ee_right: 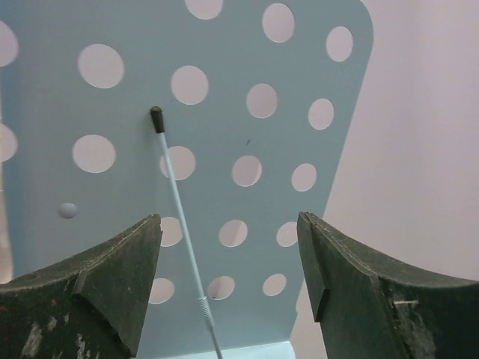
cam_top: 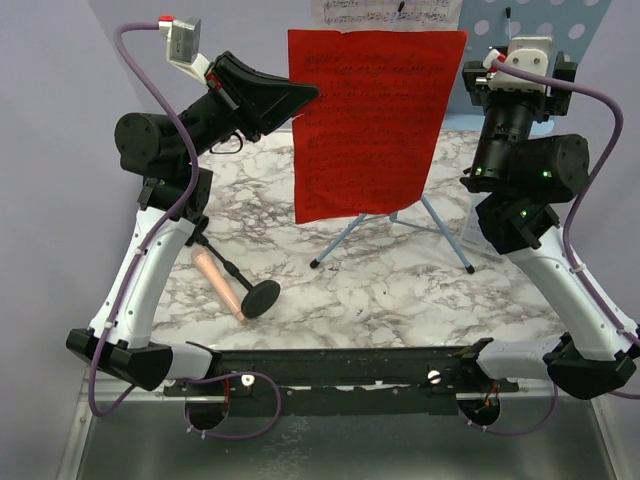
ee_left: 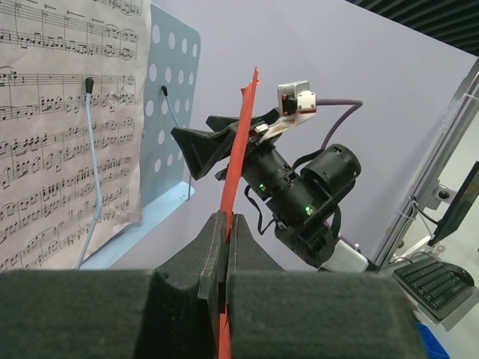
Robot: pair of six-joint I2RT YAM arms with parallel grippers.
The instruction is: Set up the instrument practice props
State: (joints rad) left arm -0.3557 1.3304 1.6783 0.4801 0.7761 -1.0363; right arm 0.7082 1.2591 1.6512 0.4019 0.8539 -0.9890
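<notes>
My left gripper (cam_top: 303,96) is shut on the left edge of the red sheet (cam_top: 375,120) and holds it upright in the air in front of the light blue perforated music stand (cam_top: 565,25). In the left wrist view the red sheet (ee_left: 241,142) runs edge-on between the closed fingers (ee_left: 217,247). White sheet music (ee_left: 67,127) rests on the stand's panel (ee_left: 171,112). My right gripper (ee_right: 228,224) is open and faces the bare right part of the panel (ee_right: 224,97), holding nothing. The pinkish microphone (cam_top: 218,282) lies flat beside its black round-based stand (cam_top: 258,298).
The stand's tripod legs (cam_top: 445,228) spread over the marble table top (cam_top: 400,290). A thin wire page holder (ee_right: 179,194) crosses the panel between my right fingers. A black rail (cam_top: 350,365) runs along the near edge. A purple wall stands close behind the stand.
</notes>
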